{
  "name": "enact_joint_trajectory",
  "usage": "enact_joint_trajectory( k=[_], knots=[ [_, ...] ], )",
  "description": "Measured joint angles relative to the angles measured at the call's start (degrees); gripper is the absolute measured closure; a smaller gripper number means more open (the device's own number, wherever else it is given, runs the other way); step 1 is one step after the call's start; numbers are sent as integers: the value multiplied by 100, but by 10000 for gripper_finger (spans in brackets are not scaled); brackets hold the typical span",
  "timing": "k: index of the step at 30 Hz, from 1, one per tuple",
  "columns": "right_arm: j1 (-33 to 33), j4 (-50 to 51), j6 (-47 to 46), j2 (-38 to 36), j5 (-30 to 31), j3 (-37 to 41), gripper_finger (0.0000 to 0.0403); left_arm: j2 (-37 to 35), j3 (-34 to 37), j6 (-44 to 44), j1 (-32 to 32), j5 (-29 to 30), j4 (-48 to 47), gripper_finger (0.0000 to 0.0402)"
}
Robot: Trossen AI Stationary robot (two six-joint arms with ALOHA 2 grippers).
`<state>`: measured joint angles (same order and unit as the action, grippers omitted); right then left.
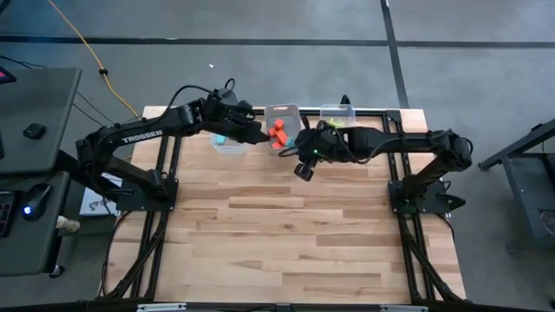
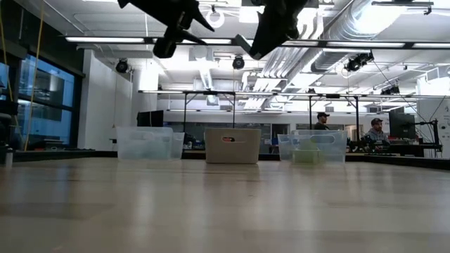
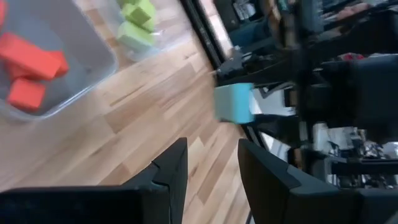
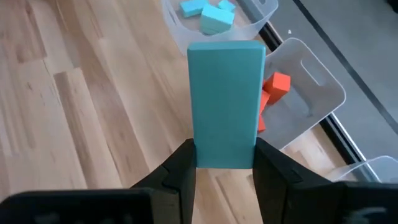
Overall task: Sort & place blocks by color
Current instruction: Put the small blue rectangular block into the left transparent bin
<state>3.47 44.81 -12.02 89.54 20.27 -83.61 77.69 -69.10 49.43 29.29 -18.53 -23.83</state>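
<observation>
Table (image 1: 286,243) is bare except for three clear bins along the far edge: blue bin (image 1: 227,141) left, red bin (image 1: 281,121) middle, green bin (image 1: 337,113) right. Your right gripper (image 4: 224,163) is clamped on a light blue bar (image 4: 226,102), held up in the air near the middle bin. It belongs in the left bin, so carry it left past the red blocks (image 4: 273,93) before lowering, and release low inside the walls so it doesn't bounce out. Left gripper (image 3: 212,165) hovers by the left edge of the middle bin, fingers part open and empty; move it clear first or you'll collide.
</observation>
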Motion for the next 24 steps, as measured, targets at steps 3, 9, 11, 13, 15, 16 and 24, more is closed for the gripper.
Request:
enact_joint_trajectory(
  k=[3,9,11,13,15,16,24],
  knots=[
    [82,-4,189,94,-211,4,302,169,0,78,-118,7,351,284],
    [111,49,459,254,-286,10,302,523,-2,280,-255,-82,850,284],
    [111,32,478,287,-290,11,302,643,-2,295,-274,-77,871,284],
    [111,103,486,304,-295,11,302,744,-2,303,-275,-76,882,284],
    [111,88,501,306,-298,11,302,832,-2,306,-277,-76,876,284],
    [111,86,501,313,-311,11,302,883,-2,306,-279,-78,879,284],
    [116,128,503,357,-389,11,302,1088,-2,296,-283,-268,1166,284]
  ],
)
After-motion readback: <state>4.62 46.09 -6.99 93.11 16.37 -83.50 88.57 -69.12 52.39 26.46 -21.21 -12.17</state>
